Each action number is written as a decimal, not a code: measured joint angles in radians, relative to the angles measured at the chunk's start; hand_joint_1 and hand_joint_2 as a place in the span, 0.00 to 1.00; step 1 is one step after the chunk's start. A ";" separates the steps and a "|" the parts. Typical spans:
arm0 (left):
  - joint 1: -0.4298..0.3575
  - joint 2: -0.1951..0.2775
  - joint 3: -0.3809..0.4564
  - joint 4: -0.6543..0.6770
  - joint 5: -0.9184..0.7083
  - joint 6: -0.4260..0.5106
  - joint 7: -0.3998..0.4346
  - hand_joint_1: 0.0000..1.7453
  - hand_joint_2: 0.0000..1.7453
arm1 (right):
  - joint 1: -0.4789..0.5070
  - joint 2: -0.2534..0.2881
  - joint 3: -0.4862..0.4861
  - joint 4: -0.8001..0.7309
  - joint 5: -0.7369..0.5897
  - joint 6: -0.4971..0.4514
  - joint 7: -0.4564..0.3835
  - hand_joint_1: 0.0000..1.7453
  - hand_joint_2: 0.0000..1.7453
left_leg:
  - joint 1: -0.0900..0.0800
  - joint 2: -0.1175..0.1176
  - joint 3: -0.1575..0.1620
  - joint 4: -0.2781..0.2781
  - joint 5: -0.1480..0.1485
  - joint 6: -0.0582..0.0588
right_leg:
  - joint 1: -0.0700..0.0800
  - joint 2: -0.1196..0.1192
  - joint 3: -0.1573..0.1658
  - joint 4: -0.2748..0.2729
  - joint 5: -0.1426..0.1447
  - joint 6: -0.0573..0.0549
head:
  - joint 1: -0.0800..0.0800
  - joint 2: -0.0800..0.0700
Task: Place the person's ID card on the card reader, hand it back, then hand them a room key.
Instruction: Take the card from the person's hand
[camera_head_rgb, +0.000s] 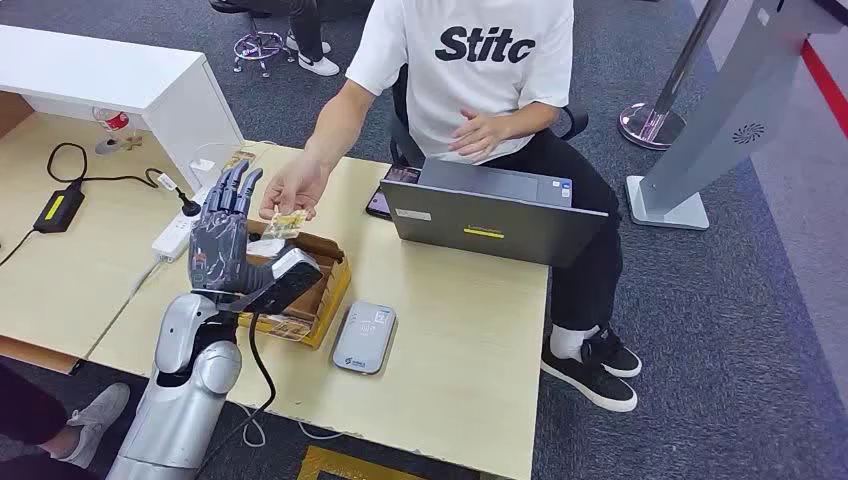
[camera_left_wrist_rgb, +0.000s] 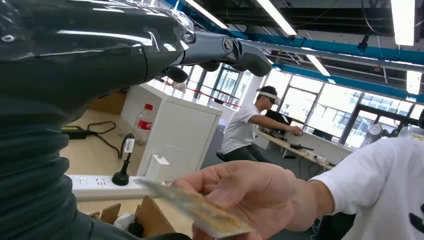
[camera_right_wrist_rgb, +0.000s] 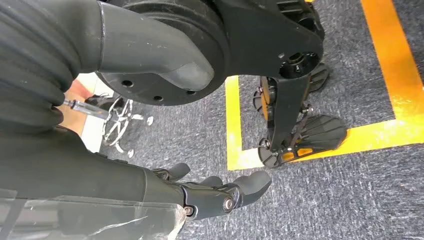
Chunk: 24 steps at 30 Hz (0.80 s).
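My left hand (camera_head_rgb: 225, 225) is raised over the desk with its fingers spread and nothing in it. Just to its right, a person's hand (camera_head_rgb: 295, 185) holds out a yellowish ID card (camera_head_rgb: 285, 222), which is close to my fingers but not touching them. In the left wrist view the card (camera_left_wrist_rgb: 200, 210) is pinched in the person's hand (camera_left_wrist_rgb: 250, 190), below my left hand (camera_left_wrist_rgb: 100, 50). The grey card reader (camera_head_rgb: 364, 337) lies flat on the desk, nearer than the card. My right hand (camera_right_wrist_rgb: 215, 192) hangs over the carpet, holding nothing.
An open cardboard box (camera_head_rgb: 325, 290) sits under my left forearm, beside the reader. A grey laptop (camera_head_rgb: 480, 215) and a phone (camera_head_rgb: 380, 203) lie in front of the seated person. A white power strip (camera_head_rgb: 175, 232) lies left of my hand. The wooden desk (camera_head_rgb: 450, 340) has bare room right of the reader.
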 joint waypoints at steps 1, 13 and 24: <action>-0.009 0.002 -0.006 0.010 -0.012 0.000 0.006 0.00 1.00 | 0.000 0.000 0.001 0.000 0.003 0.000 0.001 0.00 1.00 | 0.000 0.000 0.000 0.000 0.000 0.000 | 0.000 0.000 0.000 0.000 0.000 0.000 | 0.000 0.000; -0.176 0.053 -0.144 0.237 -0.279 -0.001 0.140 0.97 1.00 | -0.009 0.000 0.047 0.002 0.076 -0.006 0.027 0.00 1.00 | 0.000 0.000 0.000 0.000 0.001 -0.001 | 0.000 0.000 0.000 0.000 0.000 0.000 | 0.000 0.000; -0.219 0.074 -0.180 0.315 -0.361 0.087 0.200 1.00 1.00 | -0.011 0.000 0.081 0.004 0.145 -0.032 0.060 0.00 1.00 | 0.000 0.000 -0.001 0.000 0.001 -0.001 | 0.000 0.000 0.000 0.001 0.001 0.000 | 0.000 0.000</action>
